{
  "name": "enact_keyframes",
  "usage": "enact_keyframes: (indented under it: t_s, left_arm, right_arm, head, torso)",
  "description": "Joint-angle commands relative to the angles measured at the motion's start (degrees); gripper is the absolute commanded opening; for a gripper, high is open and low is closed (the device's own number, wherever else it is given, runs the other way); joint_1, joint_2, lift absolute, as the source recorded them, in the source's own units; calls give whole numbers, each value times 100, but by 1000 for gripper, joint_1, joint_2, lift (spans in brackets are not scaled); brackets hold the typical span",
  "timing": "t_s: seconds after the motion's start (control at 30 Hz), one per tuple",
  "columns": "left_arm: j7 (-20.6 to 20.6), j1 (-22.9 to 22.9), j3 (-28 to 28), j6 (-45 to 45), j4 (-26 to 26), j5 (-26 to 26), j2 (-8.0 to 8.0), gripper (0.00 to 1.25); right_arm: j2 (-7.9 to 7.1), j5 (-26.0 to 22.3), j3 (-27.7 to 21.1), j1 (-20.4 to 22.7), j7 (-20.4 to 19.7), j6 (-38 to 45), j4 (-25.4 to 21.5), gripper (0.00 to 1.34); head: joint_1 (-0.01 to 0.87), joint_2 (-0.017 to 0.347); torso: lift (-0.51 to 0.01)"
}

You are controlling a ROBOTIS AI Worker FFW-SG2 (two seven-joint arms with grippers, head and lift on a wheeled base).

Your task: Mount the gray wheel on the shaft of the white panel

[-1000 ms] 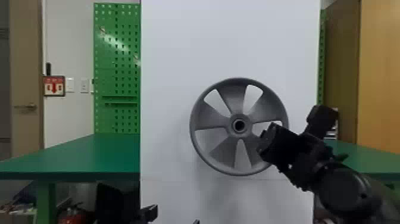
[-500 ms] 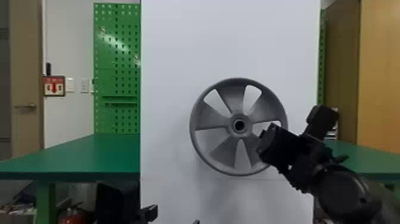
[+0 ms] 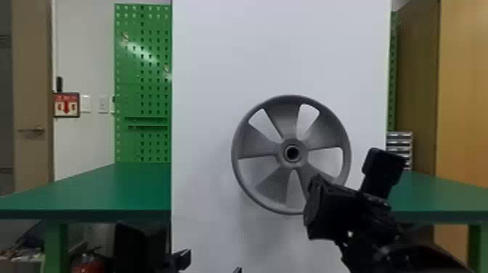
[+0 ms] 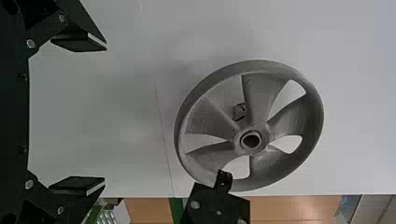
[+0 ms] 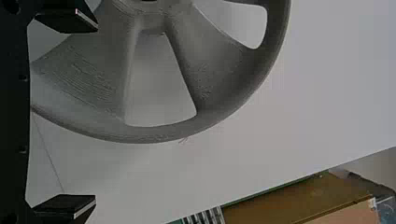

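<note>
"Start at the fingers. How's the left gripper [image 3: 210,265]?"

"Wide. Its fingers [image 4: 79,43] stand well apart with bare panel between them, down at the head view's bottom edge."

"And the right gripper [image 3: 348,185]?"

"Wide too — its fingers [image 5: 65,205] are spread, with part of the wheel beyond them in its wrist view. In the head view it overlaps the lower right of the rim; I can't tell if it touches."

"Where's the gray wheel [image 3: 287,105], then?"

"Upright in front of the white panel [image 3: 218,72], clamped by neither gripper, its open hub [image 3: 291,153] facing us. How far it sits on the shaft, I can't tell. The left wrist view has a small dark fitting [image 4: 239,112] between two spokes."

"Farther out?"

"Green tabletop [image 3: 90,188] on both sides of the panel, a green pegboard [image 3: 141,72] behind on the left — and a drawer unit [image 3: 399,145] off to the right."
</note>
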Motion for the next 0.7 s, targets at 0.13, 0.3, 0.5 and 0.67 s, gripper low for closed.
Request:
enact_keyframes:
  t_s: [0.13,0.3,0.5,0.67]
  left_arm:
    - [0,35,22,-99,0,3,-4,997]
    - [9,61,39,-161,0,-23,-13,997]
    - [0,105,83,-257,0,-23,-13,997]
    - [0,132,118,-275,0,-23,-22,997]
  right_arm:
    - [-35,423,25,938,696,-592,-173,1339]
    - [-87,598,69,1501,978,-1093,-173,1339]
    - [-149,809,105,2177,1188,-1611,-173,1339]
    - [-184,1319,113,2626,1479,-1928,-111,1339]
  head:
    - [38,40]
    - [38,40]
    - [38,40]
    - [38,40]
  torso:
    - [-510]
    - [-510]
    - [-510]
    - [-510]
